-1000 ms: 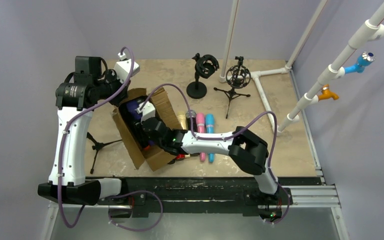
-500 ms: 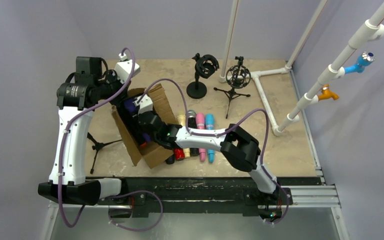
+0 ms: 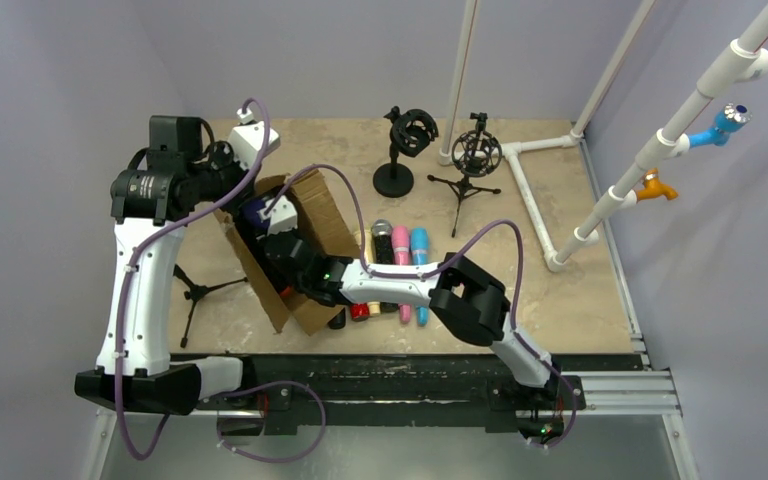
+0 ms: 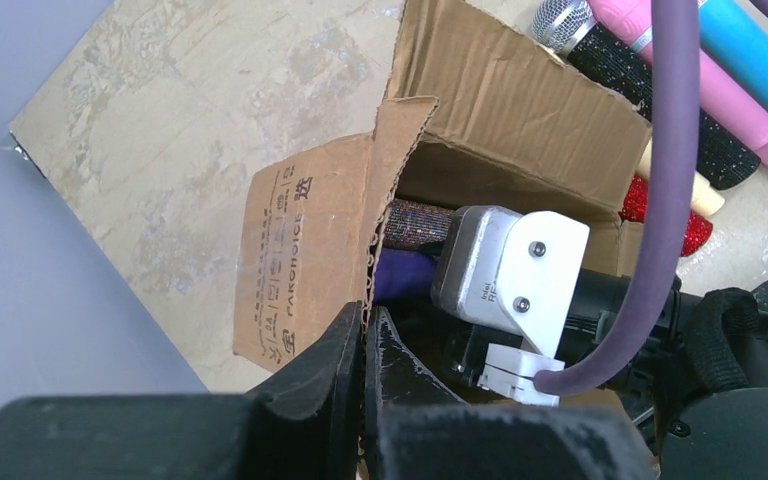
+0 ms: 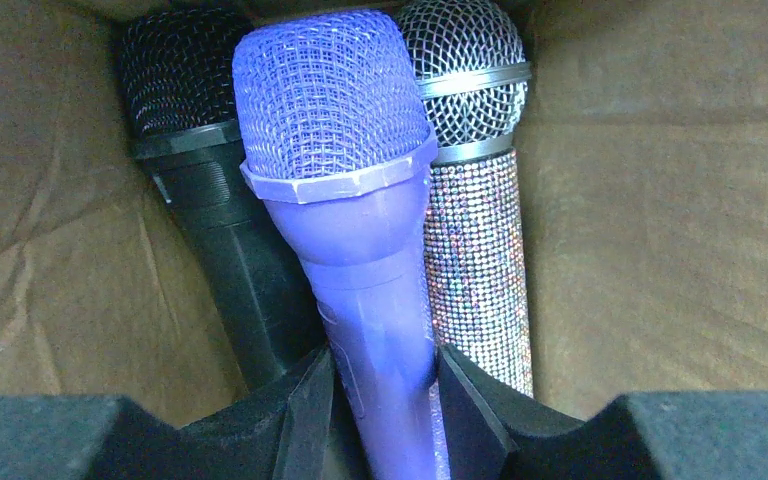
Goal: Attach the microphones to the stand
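Note:
My right gripper [image 5: 382, 365] is deep inside the brown cardboard box [image 3: 312, 215], shut on the body of a purple microphone [image 5: 355, 200]. A black microphone [image 5: 210, 210] lies to its left and a glittery silver one [image 5: 475, 230] to its right. My left gripper [image 4: 365, 330] is shut on the edge of the box's flap [image 4: 305, 250] at the box's far left corner [image 3: 232, 185]. Black glitter [image 3: 383, 245], pink [image 3: 401, 250], blue [image 3: 419, 250], red [image 3: 360, 312] and cream [image 3: 373, 306] microphones lie on the table right of the box.
A round-base stand with a shock mount [image 3: 398, 165] and a tripod stand [image 3: 475, 155] are at the back. Another tripod [image 3: 195, 290] lies left of the box. White pipe frames [image 3: 520, 170] stand at the back right.
My right arm has shifted slightly left in the box. The left gripper has kept its hold on the flap.

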Robot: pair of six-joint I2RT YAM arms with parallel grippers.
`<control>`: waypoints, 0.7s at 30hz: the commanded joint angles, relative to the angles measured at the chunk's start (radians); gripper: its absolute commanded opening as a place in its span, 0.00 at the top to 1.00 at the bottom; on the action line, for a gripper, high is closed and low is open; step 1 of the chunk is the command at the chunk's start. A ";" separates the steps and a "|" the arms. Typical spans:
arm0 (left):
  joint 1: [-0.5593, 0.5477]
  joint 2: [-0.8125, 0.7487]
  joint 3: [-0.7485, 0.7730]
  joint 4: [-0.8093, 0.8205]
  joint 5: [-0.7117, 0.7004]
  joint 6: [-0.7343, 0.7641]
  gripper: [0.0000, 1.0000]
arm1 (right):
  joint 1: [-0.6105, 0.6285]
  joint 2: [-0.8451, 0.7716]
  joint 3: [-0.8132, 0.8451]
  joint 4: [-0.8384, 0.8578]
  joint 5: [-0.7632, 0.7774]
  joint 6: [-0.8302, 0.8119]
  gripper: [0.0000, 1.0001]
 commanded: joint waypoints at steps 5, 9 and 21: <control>-0.003 -0.027 0.010 0.042 0.082 0.002 1.00 | 0.010 0.033 0.037 0.061 -0.014 -0.015 0.55; -0.003 -0.032 0.009 0.042 0.085 0.011 1.00 | 0.009 0.051 0.079 0.027 -0.009 -0.012 0.68; -0.003 -0.030 -0.040 0.105 -0.007 0.035 1.00 | 0.011 -0.233 -0.157 0.153 -0.087 0.022 1.00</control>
